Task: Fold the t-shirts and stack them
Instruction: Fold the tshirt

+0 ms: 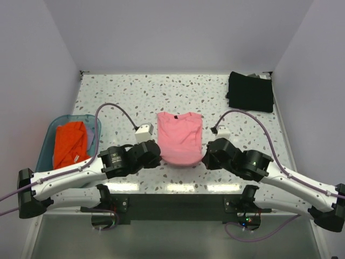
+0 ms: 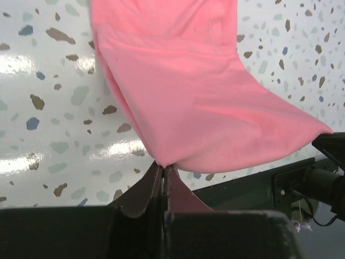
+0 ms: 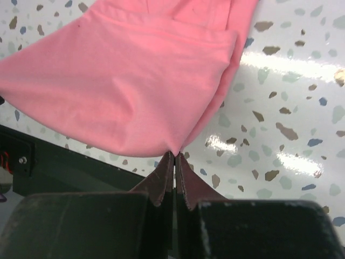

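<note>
The salmon-pink t-shirt [image 1: 180, 137] lies lengthwise in the middle of the table, its small dark neck label at the far end. Its near hem is lifted off the table. My left gripper [image 1: 156, 156] is shut on the hem's left corner [image 2: 161, 162]. My right gripper [image 1: 205, 156] is shut on the hem's right corner [image 3: 175, 151]. The cloth sags between the two grippers in both wrist views. The black t-shirt [image 1: 249, 91] lies folded square at the far right corner.
A translucent blue tub [image 1: 51, 135] holding an orange cloth [image 1: 71, 143] stands at the left, beside my left arm. The table's near edge [image 1: 178, 186] and a dark frame lie on the near side of the lifted hem. White walls close in on three sides.
</note>
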